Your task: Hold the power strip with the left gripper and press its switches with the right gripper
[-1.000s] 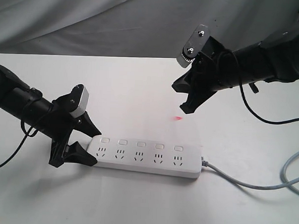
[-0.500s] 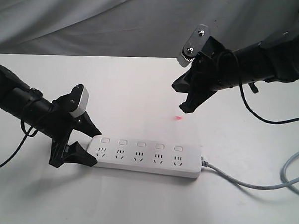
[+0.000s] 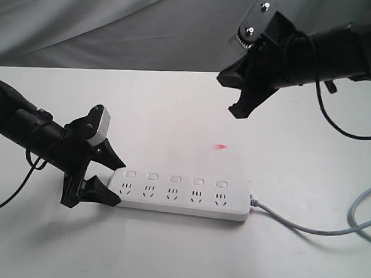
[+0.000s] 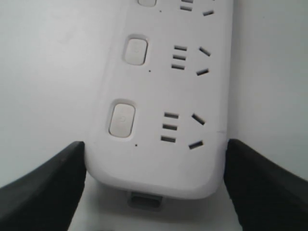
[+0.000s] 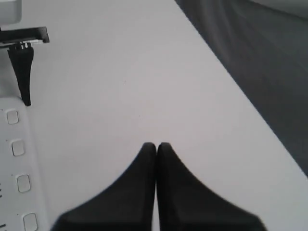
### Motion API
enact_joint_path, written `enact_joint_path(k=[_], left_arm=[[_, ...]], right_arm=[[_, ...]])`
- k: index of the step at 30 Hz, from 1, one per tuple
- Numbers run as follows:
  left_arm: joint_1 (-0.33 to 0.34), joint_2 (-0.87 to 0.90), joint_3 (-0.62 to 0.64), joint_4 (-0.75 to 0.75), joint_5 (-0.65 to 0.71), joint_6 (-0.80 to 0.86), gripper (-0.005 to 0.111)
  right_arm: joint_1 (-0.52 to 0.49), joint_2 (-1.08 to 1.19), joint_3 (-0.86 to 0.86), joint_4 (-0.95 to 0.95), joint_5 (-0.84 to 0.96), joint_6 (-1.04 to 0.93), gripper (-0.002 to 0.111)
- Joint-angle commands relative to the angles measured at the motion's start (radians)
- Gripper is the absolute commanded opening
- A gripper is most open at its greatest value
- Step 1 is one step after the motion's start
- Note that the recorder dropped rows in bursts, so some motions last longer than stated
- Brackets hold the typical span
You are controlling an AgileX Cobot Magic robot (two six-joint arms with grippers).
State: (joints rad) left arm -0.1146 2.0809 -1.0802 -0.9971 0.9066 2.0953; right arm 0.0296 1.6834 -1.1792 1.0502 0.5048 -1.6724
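Note:
The white power strip [image 3: 180, 194] lies flat on the white table, its row of five switches [image 3: 175, 178] along the far side. My left gripper [image 3: 119, 184] straddles the strip's left end. In the left wrist view its black fingers [image 4: 53, 183] press against both sides of the power strip [image 4: 163, 96], beside the nearest switch [image 4: 122, 118]. My right gripper [image 3: 237, 113] hangs high above the table, behind and above the strip's right part, apart from it. Its fingertips [image 5: 156, 144] are pressed together, with nothing between them. The right wrist view shows switches [image 5: 18, 148] at its edge.
A grey cable [image 3: 305, 227] runs from the strip's right end toward the table's right edge. A small red light spot [image 3: 221, 147] lies on the table behind the strip. Grey cloth [image 3: 116, 25] hangs behind the table's far edge.
My right gripper has risen and shifted slightly right, away from the table. The left gripper and the power strip have stayed put.

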Motion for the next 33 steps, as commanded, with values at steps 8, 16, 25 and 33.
enact_joint_path(k=[8, 16, 25, 33], left_arm=[[-0.007, 0.026, 0.005, 0.033, -0.054, -0.002, 0.056], [-0.007, 0.026, 0.005, 0.033, -0.054, -0.002, 0.056], [-0.007, 0.026, 0.005, 0.033, -0.054, -0.002, 0.056], [-0.007, 0.026, 0.005, 0.033, -0.054, -0.002, 0.056]], right_arm=[[-0.007, -0.235, 0.002, 0.010, 0.003, 0.005, 0.000], [-0.007, -0.432, 0.002, 0.010, 0.003, 0.005, 0.000], [-0.007, -0.675, 0.002, 0.010, 0.003, 0.005, 0.000], [-0.007, -0.867, 0.002, 0.010, 0.003, 0.005, 0.000]])
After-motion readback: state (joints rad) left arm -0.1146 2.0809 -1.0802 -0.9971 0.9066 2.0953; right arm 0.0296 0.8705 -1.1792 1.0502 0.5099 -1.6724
